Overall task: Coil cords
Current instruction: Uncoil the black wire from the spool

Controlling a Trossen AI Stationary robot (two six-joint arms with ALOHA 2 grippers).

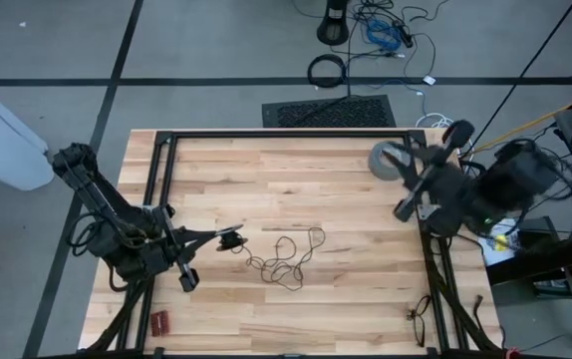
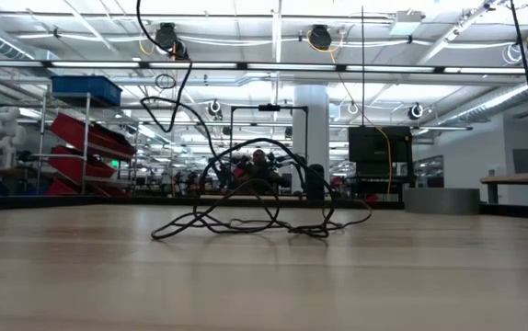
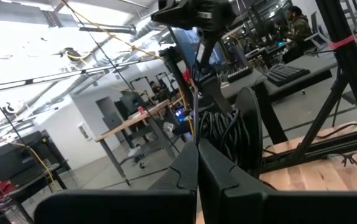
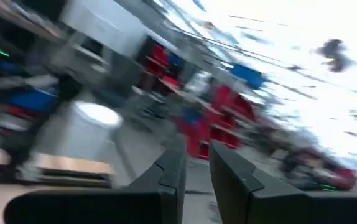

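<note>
Cords (image 1: 288,257) lie loose mid-counter, just right of my left claw (image 1: 230,239) — pinched on cord spool's rim; right claw (image 1: 404,209) farther, slightly apart, empty.

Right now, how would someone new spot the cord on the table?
Start at the light wooden table and look just left of its middle, beside the left gripper. The thin black cord lies there in loose tangled loops. It is far thinner than the grey tape roll at the far right corner.

The left arm reaches inward, its gripper (image 1: 231,239) well above the table with fingers (image 3: 188,174) pressed together. The right arm is raised, its gripper (image 4: 194,165) showing a narrow gap between its fingers.
</note>
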